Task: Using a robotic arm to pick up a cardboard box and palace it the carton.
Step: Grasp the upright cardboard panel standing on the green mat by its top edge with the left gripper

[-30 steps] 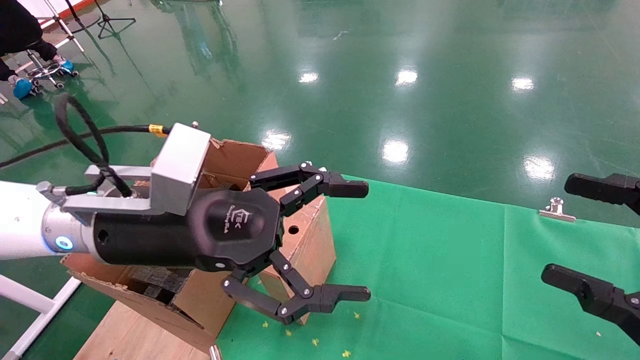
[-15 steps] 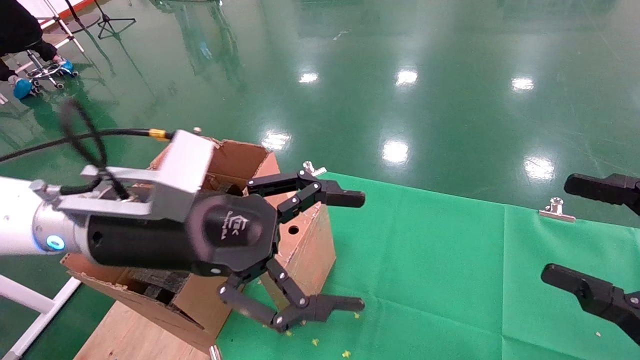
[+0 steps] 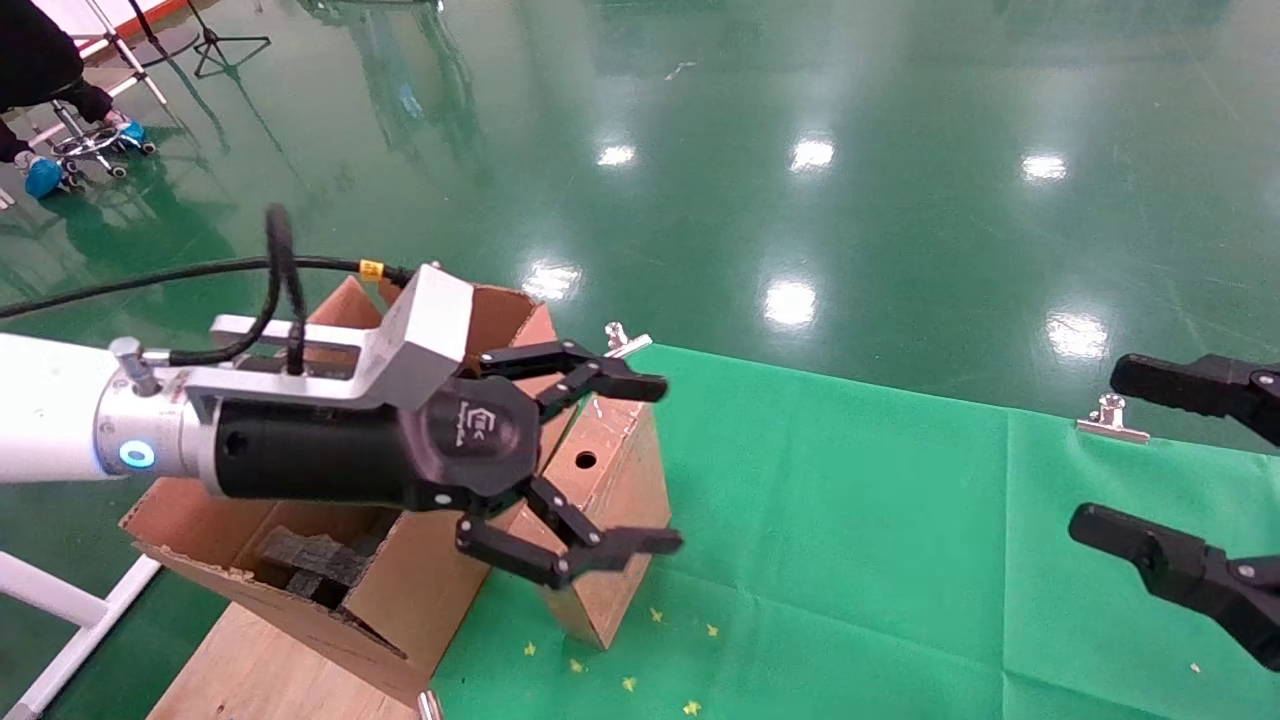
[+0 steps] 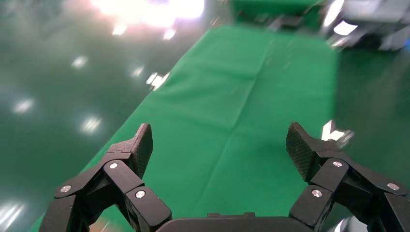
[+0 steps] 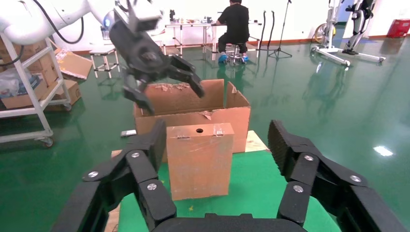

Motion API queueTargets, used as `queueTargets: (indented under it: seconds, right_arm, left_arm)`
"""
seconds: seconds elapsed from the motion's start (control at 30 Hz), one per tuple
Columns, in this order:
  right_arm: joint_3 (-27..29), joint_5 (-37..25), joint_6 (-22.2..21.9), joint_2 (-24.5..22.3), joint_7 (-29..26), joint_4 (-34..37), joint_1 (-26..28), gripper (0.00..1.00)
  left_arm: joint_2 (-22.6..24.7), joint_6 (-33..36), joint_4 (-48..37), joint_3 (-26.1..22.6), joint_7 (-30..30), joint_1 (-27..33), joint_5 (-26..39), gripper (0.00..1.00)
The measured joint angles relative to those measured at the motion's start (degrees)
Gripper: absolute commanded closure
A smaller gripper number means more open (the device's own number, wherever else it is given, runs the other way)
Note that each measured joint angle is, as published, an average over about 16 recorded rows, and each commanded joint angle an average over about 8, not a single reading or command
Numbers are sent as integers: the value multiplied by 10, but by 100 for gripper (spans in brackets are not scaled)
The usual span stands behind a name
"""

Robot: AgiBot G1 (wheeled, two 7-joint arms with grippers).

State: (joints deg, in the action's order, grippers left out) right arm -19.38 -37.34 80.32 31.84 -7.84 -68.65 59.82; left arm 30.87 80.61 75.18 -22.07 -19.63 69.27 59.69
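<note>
The small brown cardboard box (image 3: pixel 610 500) stands upright on the green cloth, its round hole on top, right beside the carton (image 3: pixel 400 590). It also shows in the right wrist view (image 5: pixel 199 159), in front of the carton (image 5: pixel 232 116). My left gripper (image 3: pixel 655 463), on the white and silver arm, hovers open and empty over the box, touching nothing. In the left wrist view the left gripper (image 4: pixel 220 145) has only green cloth between its jaws. My right gripper (image 3: pixel 1105 450) is open and empty at the right edge, facing the box from afar (image 5: pixel 220 140).
Black foam pieces (image 3: pixel 310 560) lie inside the carton, which rests on a wooden board (image 3: pixel 260 660). Metal clips (image 3: pixel 1110 420) (image 3: pixel 625 340) hold the green cloth (image 3: pixel 850 560) at its far edge. A seated person (image 3: pixel 40 60) is far off at the left.
My left gripper has moved down and to the left, still open. The box has stayed put. The right gripper has barely shifted.
</note>
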Motion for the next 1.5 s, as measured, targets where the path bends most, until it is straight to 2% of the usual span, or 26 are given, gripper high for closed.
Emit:
queueTargets:
  seconds: [0.2,0.43,0.6,0.77,1.03,1.5]
  right_arm:
    - [0,0,0,0,0,0,0,100]
    - [0,0,0,0,0,0,0,100]
    - [0,0,0,0,0,0,0,100]
    - [0,0,0,0,0,0,0,100]
    - [0,0,0,0,0,0,0,100]
    - [0,0,0,0,0,0,0,100]
  left_arm:
    - [10,-27,11,-35,-76,45,109,0]
    - [42,-45,20,-84,-223,108,243,0]
    - [68,-43,21,-111,-326,138,309,0]
    - [88,-37,24,-132,-396,156,356,0]
    - [103,-26,26,-152,-442,162,396,0]
    - [109,-18,27,-168,-456,147,413,0]
